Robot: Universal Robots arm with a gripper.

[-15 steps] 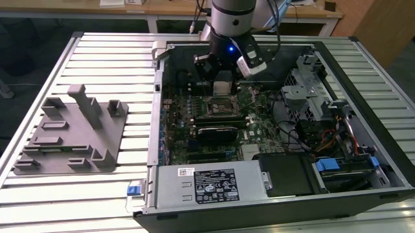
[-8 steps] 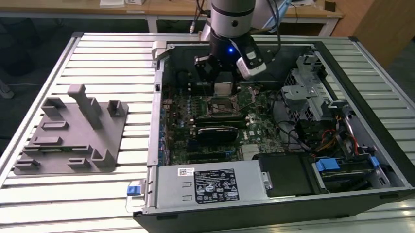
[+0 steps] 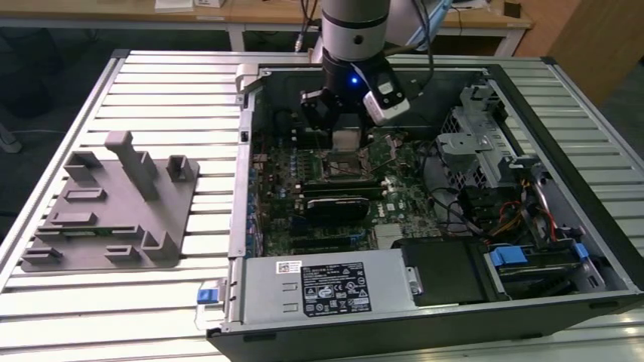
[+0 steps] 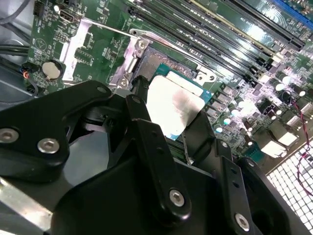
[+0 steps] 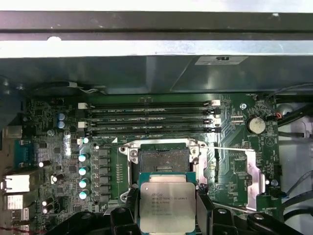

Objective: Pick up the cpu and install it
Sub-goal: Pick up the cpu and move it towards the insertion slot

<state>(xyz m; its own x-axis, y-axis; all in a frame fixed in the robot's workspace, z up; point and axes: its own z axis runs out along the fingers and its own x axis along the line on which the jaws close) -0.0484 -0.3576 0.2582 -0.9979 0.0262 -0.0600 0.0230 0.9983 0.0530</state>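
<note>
So the gripper [image 3: 345,142] has the cpu [image 5: 167,206] pinched between its 2 black fingers [image 5: 204,213]. The jaws are closed in just to the chip's width, 1 on each opposite edge. The chip's silver top shows in both wrist views. It's hanging over the motherboard [image 3: 332,200] inside the open PC case [image 3: 403,332], right by the socket [image 5: 163,157] but not seated in it. The socket's metal frame is flipped open and its dark recess is uncovered. In the exterior view the gripper sits toward 12 o'clock of the board, with the power supply [image 3: 322,286] down at 6 o'clock. The grey fixture tray [image 3: 105,204] lies at 9 o'clock from the case on the slatted table [image 3: 151,90], well apart from the arm.
</note>
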